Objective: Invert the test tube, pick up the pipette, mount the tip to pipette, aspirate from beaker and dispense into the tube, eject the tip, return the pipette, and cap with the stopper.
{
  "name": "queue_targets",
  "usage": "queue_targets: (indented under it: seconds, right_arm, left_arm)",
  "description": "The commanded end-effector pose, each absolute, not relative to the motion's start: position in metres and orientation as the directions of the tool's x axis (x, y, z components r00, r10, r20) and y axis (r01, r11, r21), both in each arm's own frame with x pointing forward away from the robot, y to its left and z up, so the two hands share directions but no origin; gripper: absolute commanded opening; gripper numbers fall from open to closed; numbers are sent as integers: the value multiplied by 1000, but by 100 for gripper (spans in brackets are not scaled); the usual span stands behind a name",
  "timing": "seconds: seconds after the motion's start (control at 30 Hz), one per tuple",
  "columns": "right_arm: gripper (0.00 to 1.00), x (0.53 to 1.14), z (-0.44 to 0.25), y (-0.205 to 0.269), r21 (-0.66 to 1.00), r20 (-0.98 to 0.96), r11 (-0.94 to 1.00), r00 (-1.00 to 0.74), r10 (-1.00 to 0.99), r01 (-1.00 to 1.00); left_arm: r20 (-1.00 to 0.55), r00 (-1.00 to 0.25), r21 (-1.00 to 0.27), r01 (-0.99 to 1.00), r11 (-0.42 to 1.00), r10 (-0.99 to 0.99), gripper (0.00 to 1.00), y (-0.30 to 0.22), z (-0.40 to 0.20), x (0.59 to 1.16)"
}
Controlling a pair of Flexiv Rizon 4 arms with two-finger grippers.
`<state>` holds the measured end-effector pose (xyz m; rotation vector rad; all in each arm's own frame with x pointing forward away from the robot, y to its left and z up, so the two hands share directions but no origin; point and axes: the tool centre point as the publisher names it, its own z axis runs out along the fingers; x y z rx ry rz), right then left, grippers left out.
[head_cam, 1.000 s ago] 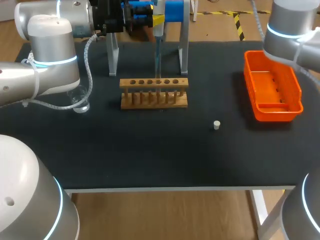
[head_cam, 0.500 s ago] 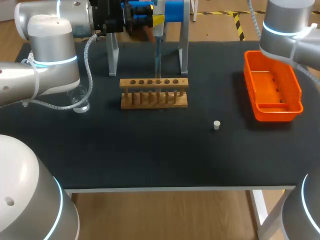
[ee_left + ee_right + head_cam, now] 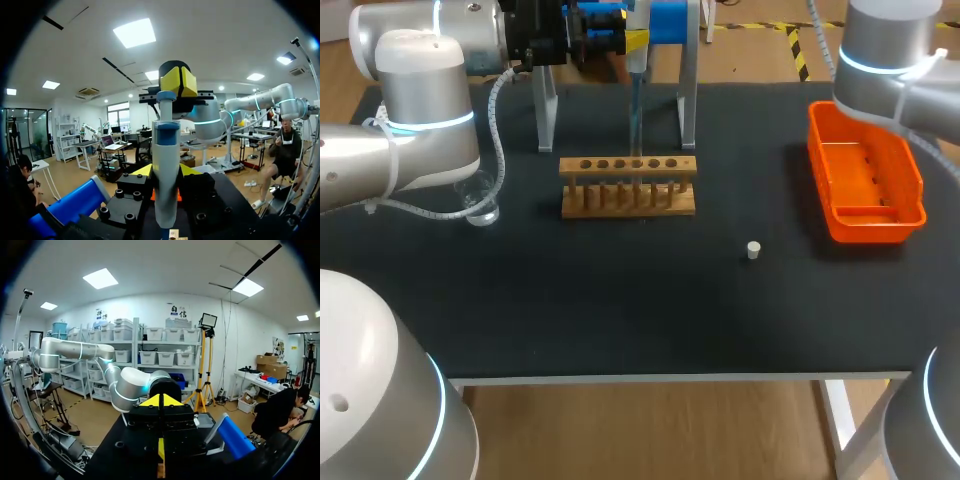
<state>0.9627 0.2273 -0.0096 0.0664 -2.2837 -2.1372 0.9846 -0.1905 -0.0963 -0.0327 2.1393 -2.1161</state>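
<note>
On the head view my left arm [image 3: 420, 90] comes in from the left and bends across the far edge of the table [image 3: 620, 310], putting the left gripper [image 3: 166, 172] inside the metal stand [image 3: 688, 95]. On the left wrist view its 2 fingers [image 3: 142, 172] stand on either side of the pipette [image 3: 166, 135]. Their yellow tips pinch the white barrel from 2 sides, so I read the gripper as clamped on the pipette. The pipette hangs upright between the stand's 2 legs. Its thin lower end points down over the wooden rack [image 3: 628, 188], which sits just in front of the stand. My right arm [image 3: 885, 50] comes in at the far right corner, above the orange bin [image 3: 872, 230]. The right gripper [image 3: 160, 401] shows on its own wrist view with its 2 yellow tips pressed together and nothing between them. From the left wrist view it sits just beyond the pipette's top. The beaker [image 3: 480, 205] stands left of the rack, close beside my left arm. The stopper [image 3: 753, 250] lies alone on the table, to the front right of the rack and well apart from both grippers.
</note>
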Motion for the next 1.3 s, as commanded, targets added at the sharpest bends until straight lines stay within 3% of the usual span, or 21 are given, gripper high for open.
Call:
queue_targets:
  seconds: [0.03, 1.3]
  right_arm:
    - [0, 966, -11, 230, 997, -18, 68, -999, -39, -21]
    - [0, 977, -39, 234, 996, 34, 88, -999, -32, 31]
  left_arm:
    - [-80, -991, -997, 79, 13, -107, 0, -190, -96, 985]
    - [-80, -991, -997, 79, 13, -107, 0, -190, -96, 985]
